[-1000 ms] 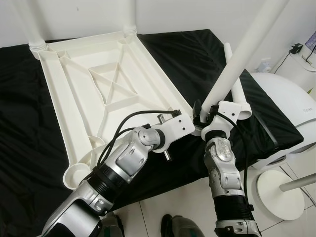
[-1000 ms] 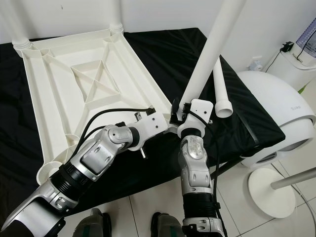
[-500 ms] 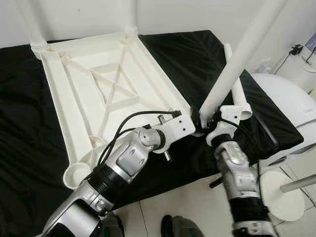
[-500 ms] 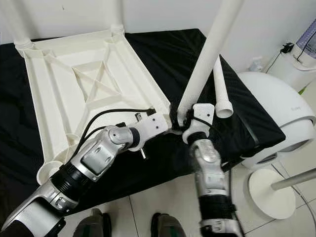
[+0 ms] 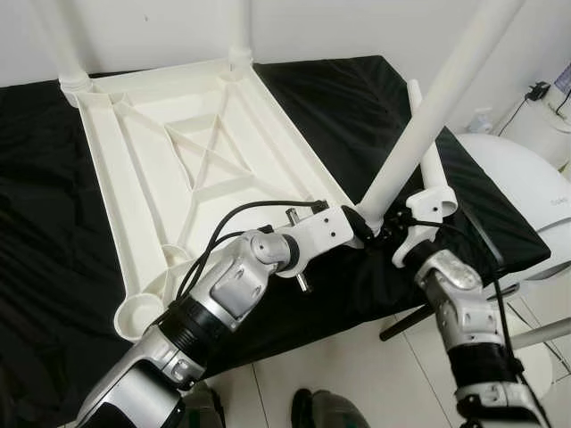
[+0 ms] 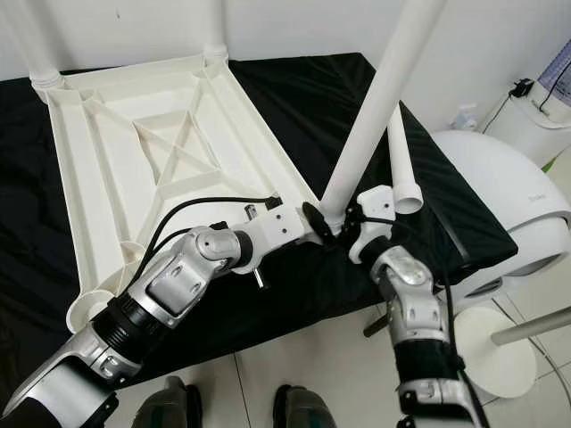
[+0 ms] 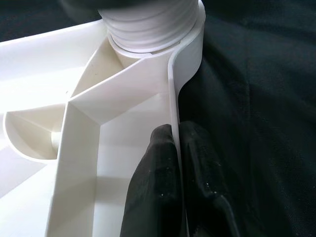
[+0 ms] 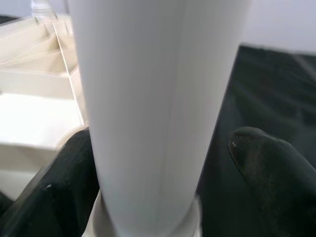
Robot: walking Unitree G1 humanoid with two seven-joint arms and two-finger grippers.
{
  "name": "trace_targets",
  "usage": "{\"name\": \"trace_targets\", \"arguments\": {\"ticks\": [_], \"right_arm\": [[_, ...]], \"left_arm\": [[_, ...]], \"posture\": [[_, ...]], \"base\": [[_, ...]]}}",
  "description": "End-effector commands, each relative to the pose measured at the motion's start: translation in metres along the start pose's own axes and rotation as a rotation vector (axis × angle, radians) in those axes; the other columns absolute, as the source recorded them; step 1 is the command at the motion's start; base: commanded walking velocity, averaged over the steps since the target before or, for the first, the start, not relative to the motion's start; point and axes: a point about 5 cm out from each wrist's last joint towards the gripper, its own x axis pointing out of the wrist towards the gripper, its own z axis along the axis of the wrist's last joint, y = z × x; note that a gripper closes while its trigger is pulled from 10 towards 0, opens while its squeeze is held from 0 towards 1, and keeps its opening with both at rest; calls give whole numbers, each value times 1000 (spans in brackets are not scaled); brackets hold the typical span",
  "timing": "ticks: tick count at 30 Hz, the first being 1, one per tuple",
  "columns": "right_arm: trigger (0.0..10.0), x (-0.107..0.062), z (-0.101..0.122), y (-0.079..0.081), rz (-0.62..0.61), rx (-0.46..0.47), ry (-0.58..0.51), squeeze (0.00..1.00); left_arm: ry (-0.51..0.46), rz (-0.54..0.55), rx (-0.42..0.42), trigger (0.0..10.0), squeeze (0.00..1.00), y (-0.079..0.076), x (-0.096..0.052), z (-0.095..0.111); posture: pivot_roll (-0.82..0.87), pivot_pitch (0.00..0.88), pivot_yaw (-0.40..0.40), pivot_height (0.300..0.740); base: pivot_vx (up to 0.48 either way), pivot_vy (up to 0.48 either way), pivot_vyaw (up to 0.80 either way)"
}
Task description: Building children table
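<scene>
Screwing the leg (image 6: 370,111) home at the near right corner socket of the upturned tabletop (image 5: 178,169) looks like the step in hand. Doing it well calls for keeping the tube square to the socket, turning without leaning it sideways, and holding the frame flat against the black cloth (image 5: 53,267) so the threads do not bind or skip.

Starting left: tabletop lying underside up on the cloth-covered counter, ribs and cross-bracing showing, two legs already standing at the far corners, an open socket (image 5: 138,314) waiting at the near left corner, well apart from either set of fingers.

Next, left gripper (image 7: 174,173) clenched on the thin side wall of the tabletop, one finger (image 7: 155,182) inside the rim, the other outside against the cloth, just short of the ribbed collar of the corner socket (image 7: 148,24) ahead of the fingertips. Serving as a brace, by the look of it.

Further right, right gripper (image 8: 158,163) set around the foot of the leg, a finger (image 8: 269,168) on each side of the white tube. One finger touches the tube; the other stands a little off it, so a loose, cupping hold rather than a hard clamp, judging by the wrist view. Leg rising steeply up and away from those fingers, its base in the socket directly between them.

Beyond the right fingers, a spare leg (image 6: 401,165) lying on the cloth, near but not touched.
</scene>
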Motion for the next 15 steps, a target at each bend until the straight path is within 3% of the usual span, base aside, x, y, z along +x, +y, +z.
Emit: {"name": "trace_targets", "arguments": {"ticks": [1, 10, 15], "right_arm": [[10000, -1, -3, 0, 27, -2, 5, 0], [10000, 2, 1, -9, 141, -43, 37, 0], [9490, -2, -4, -12, 177, -41, 67, 0]], "left_arm": [[32, -27, 2, 10000, 0, -7, 3, -6], [31, -25, 3, 10000, 0, -6, 3, -5], [30, -27, 2, 10000, 0, -7, 3, -4]], "posture": [[-34, 67, -47, 740], [-30, 69, -46, 740], [-31, 71, -45, 740]], "base": [[0, 0, 0], [0, 0, 0], [0, 0, 0]]}}
